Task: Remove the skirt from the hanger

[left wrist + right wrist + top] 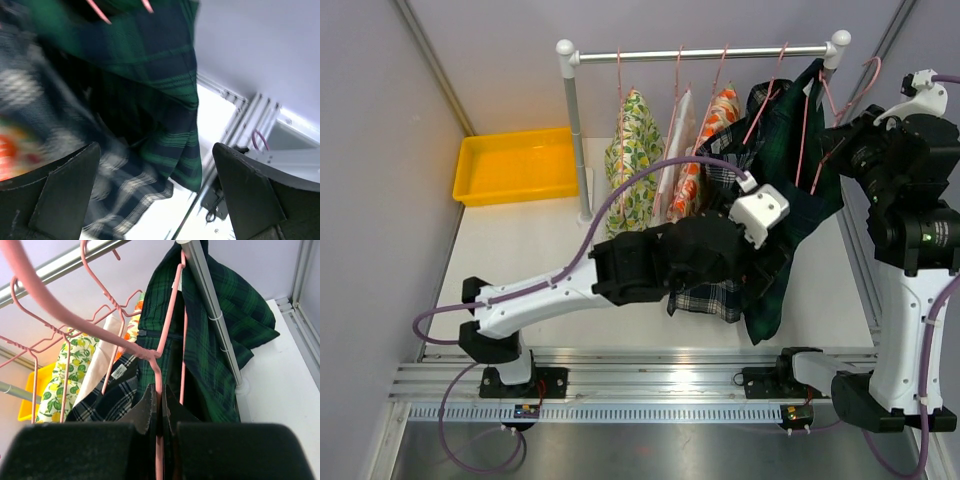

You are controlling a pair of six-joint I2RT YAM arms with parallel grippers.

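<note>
The right gripper [160, 396] has its fingers pressed together on the thin wire of a pink hanger [172, 305], pinching it on the shoulder close to the neck, below the right end of the rail [705, 52]. The left gripper [156, 148] is spread wide with nothing between its fingers, and the blurred wrist view shows the cloth of the green plaid skirt [150, 65] just ahead of them rather than in them. The skirt [790, 200] hangs draped around the pinched hanger, whose hook is free of the rail, and its hem falls well below the rail towards the table. I judge the step in hand to be the hold-and-pull. One arm steadies the hanger while the other comes in for the cloth, which has not yet been taken. The next move calls for the left fingers to close on a fold of green plaid alone and draw it down and away from the rail while the right grip stays firm. A blue-and-white check garment [710, 290] hangs just to the left of the skirt under the rail, touching or overlapping it, so the left fingers could easily catch the wrong cloth. Further left along the rail hang an orange-print piece [705, 130], a white one and a lemon-print piece [633, 145] on more pink hangers, any of which could snag. A yellow bin [515, 165] sits beyond the rail's left end, well apart.
</note>
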